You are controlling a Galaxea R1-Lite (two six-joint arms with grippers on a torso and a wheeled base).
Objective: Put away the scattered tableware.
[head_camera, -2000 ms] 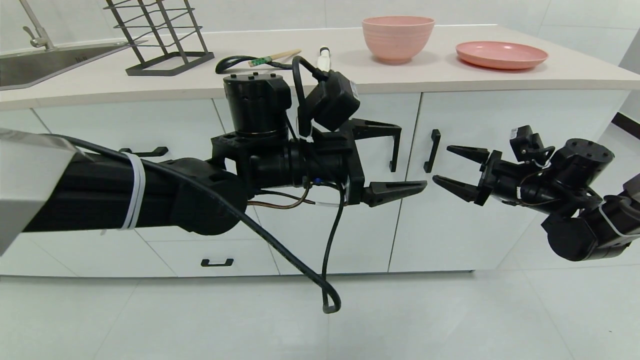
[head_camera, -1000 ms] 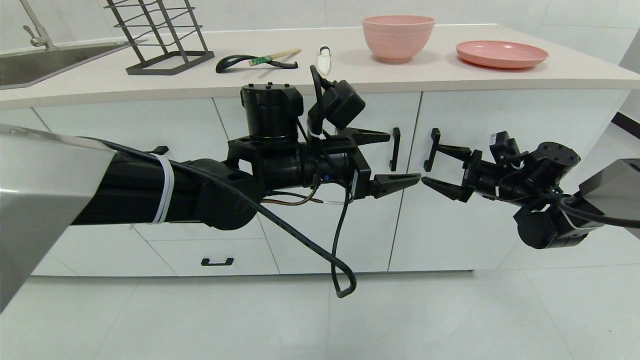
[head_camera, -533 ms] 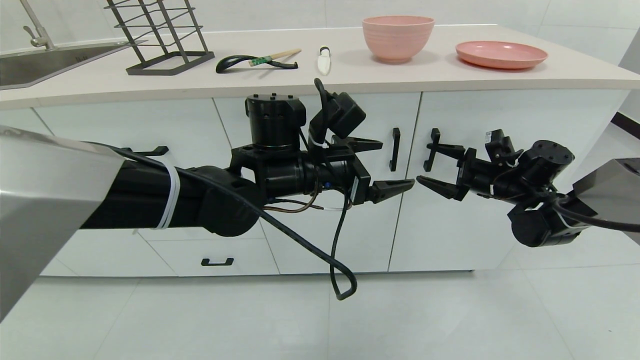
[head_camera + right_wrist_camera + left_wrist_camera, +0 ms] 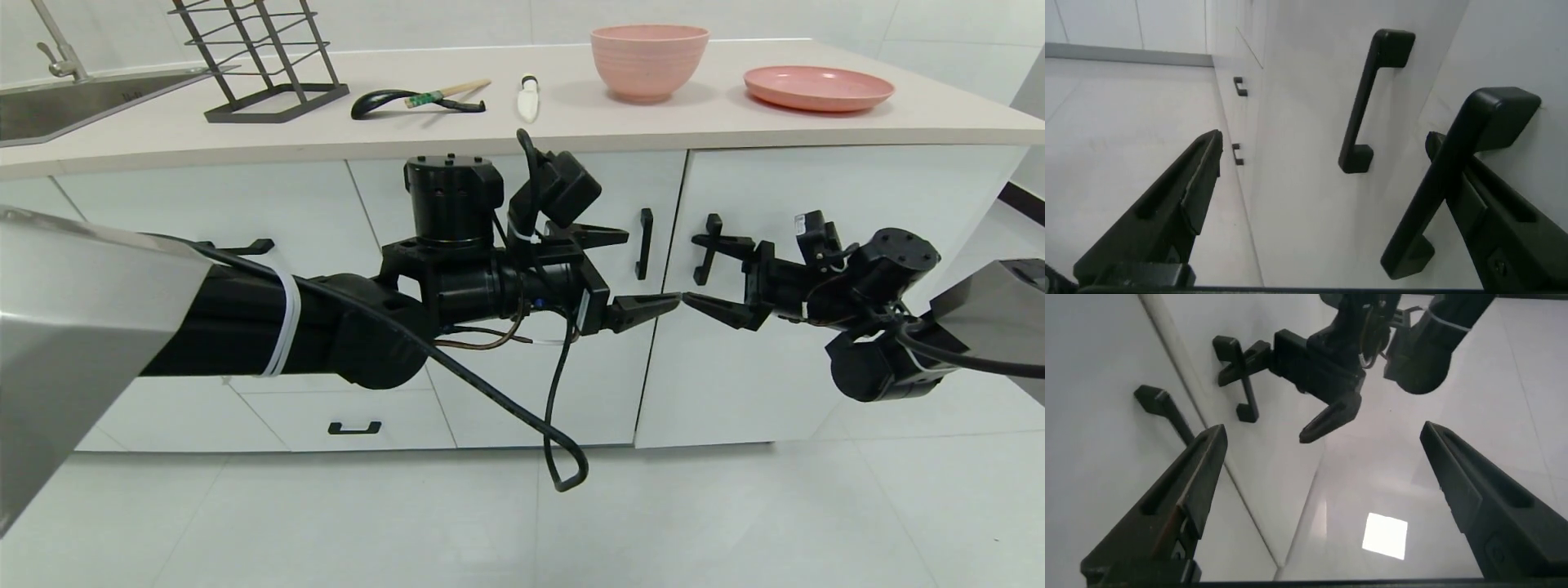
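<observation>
Ahead of both grippers stands a shut cabinet, its contents hidden. Left gripper [image 4: 651, 269]: jaws spread wide, holding nothing, its upper finger just beside the left handle [image 4: 646, 243]. Right gripper [image 4: 691, 269]: likewise open and unladen, its upper finger crossing the right handle [image 4: 704, 273]; whether it touches cannot be told. The lower fingertips of the two nearly meet. Step in hand, as judged: opening the doors to make storage ready, with no tableware yet lifted. The next move calls for the right gripper, jaws still open, to hook its upper finger behind its handle and draw outward along the door's arc without the arms fouling each other. Above and beyond the grippers, on the counter [image 4: 571, 131], lie the bowl [image 4: 649, 61] (interior mostly hidden), the plate [image 4: 816, 88] (nothing seen on it), a black spoon [image 4: 377, 100], chopsticks [image 4: 457, 88] and a white utensil [image 4: 528, 100].
</observation>
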